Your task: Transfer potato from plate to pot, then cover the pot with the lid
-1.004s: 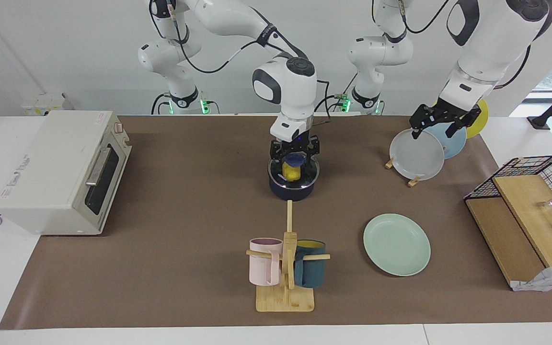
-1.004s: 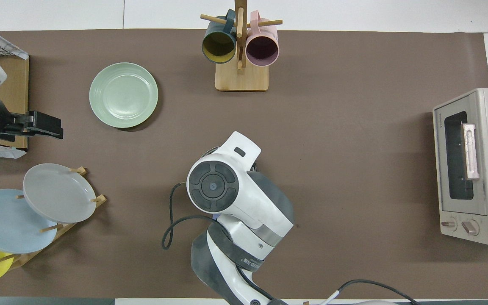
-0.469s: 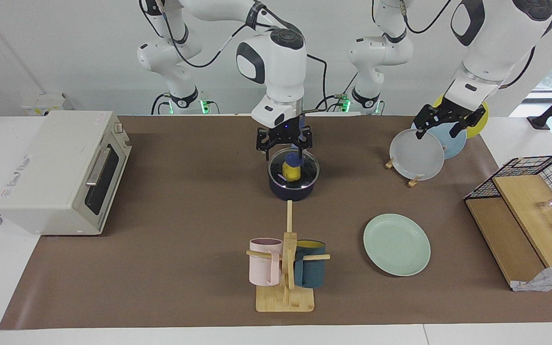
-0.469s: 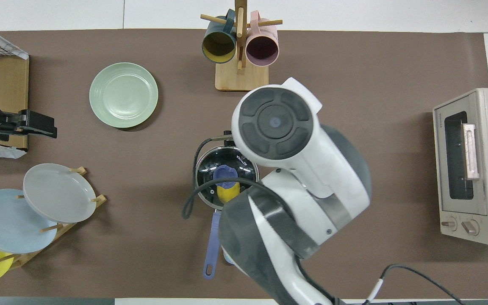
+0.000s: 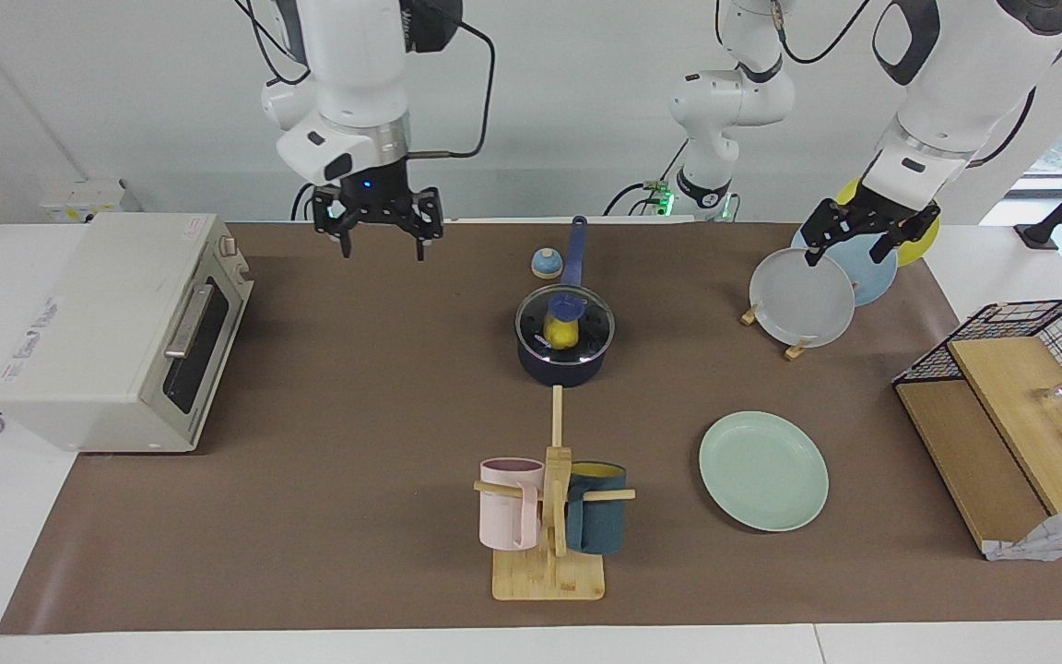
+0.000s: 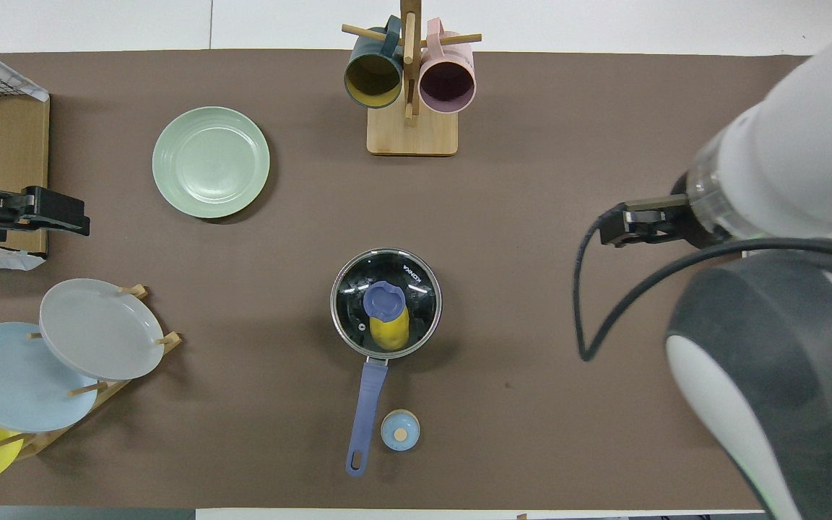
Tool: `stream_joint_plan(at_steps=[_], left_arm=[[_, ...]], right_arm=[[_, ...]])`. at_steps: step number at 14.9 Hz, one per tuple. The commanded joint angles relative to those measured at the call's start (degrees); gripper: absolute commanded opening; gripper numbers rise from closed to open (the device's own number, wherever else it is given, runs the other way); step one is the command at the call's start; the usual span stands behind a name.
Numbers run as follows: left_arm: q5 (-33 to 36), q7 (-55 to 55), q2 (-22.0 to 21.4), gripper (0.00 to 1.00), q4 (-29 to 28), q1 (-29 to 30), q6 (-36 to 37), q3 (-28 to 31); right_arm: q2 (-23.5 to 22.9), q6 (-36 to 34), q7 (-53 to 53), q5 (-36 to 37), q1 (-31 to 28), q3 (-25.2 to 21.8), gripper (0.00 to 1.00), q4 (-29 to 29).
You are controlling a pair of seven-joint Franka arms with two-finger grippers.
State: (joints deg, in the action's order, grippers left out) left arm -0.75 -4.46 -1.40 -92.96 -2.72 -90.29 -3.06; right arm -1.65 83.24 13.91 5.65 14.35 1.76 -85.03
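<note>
The dark blue pot (image 5: 560, 367) stands mid-table with its long handle (image 6: 365, 415) pointing toward the robots. The glass lid (image 5: 586, 325) with its blue knob (image 6: 383, 300) sits flat on the pot's rim. Through the glass I see the yellow potato (image 6: 390, 329) inside. The mint-green plate (image 5: 763, 470) lies bare toward the left arm's end. My right gripper (image 5: 380, 242) hangs open and holds nothing, high over the mat between the oven and the pot. My left gripper (image 5: 846, 249) waits open over the upright plates.
A toaster oven (image 5: 116, 332) stands at the right arm's end. A mug tree (image 5: 549, 516) with two mugs stands farther out than the pot. A small bell (image 6: 400, 430) sits beside the pot's handle. Also here are a plate rack (image 5: 803, 300) and a wire basket with boards (image 5: 1020, 406).
My right gripper has let go of the lid's knob, risen, and swung away toward the oven end. The lid stays on the pot. The left gripper drifted slightly.
</note>
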Motion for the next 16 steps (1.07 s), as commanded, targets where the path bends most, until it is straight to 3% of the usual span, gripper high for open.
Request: stream_joint_plan(at_steps=[1,5,16], left_arm=[[1.0,0.9,-0.7,1.0,0.1,0.5,1.3,-0.4],[1.0,0.9,-1.0,1.0,-0.2,0.7,1.3,-0.5],[1.0,0.5,-1.1,1.0,-0.4,0.7,0.9,-0.5]], right_arm=[[1.8,-1.7,-4.6,-1.1,-4.9,0.8,1.0,-2.5],[2.4,-1.0,-10.6,-1.2,-8.9,0.7,1.0,-3.0],[1.8,0.5,-10.6,-3.9,-12.9,0.6,1.0,-2.9]])
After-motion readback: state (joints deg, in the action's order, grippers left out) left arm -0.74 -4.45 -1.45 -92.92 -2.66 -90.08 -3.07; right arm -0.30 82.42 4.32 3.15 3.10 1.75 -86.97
